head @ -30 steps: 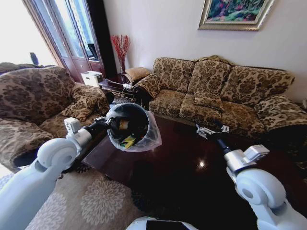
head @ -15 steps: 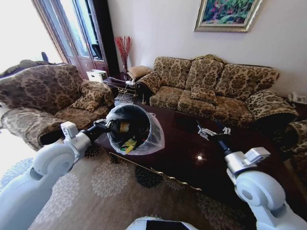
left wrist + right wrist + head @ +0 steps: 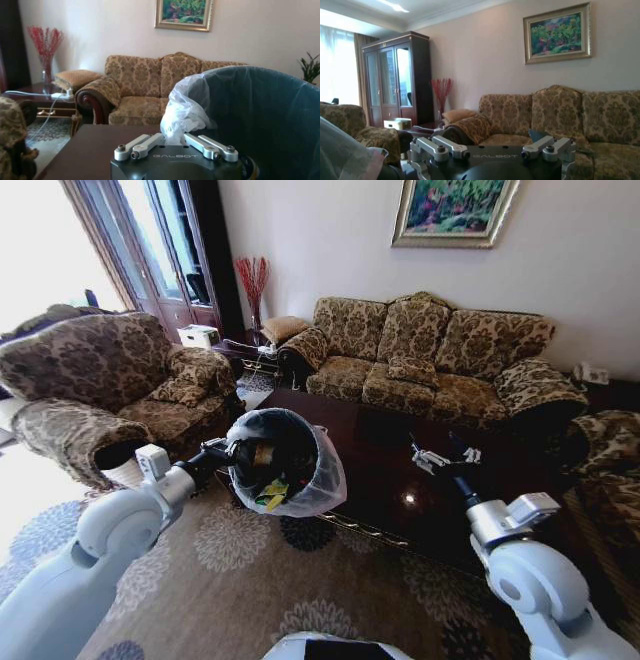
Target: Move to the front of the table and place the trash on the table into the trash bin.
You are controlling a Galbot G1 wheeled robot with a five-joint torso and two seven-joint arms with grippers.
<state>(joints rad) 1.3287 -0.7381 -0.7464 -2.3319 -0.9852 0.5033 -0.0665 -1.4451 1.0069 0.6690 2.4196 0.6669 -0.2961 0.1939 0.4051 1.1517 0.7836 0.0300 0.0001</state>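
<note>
My left gripper (image 3: 230, 448) is shut on the rim of the trash bin (image 3: 300, 480), a round black bin with a translucent white liner. It holds the bin tipped on its side in the air, over the near left corner of the table (image 3: 400, 480). Inside the bin lies trash: a green wrapper (image 3: 268, 500) and a can-like item (image 3: 262, 456). In the left wrist view the left gripper (image 3: 172, 141) pinches the bunched liner (image 3: 182, 112) at the rim. My right gripper (image 3: 440, 454) hovers open and empty over the table's middle; in its wrist view the right gripper (image 3: 490, 147) stands wide open.
A long patterned sofa (image 3: 430, 360) runs behind the table and a second sofa (image 3: 110, 380) stands on the left. A dark side table (image 3: 245, 350) with a red-twig vase fills the corner. Patterned carpet (image 3: 250, 600) lies between me and the table.
The whole picture has shifted: the table and sofas look farther off and more carpet shows in front. Both arms keep their poses, the bin still held.
</note>
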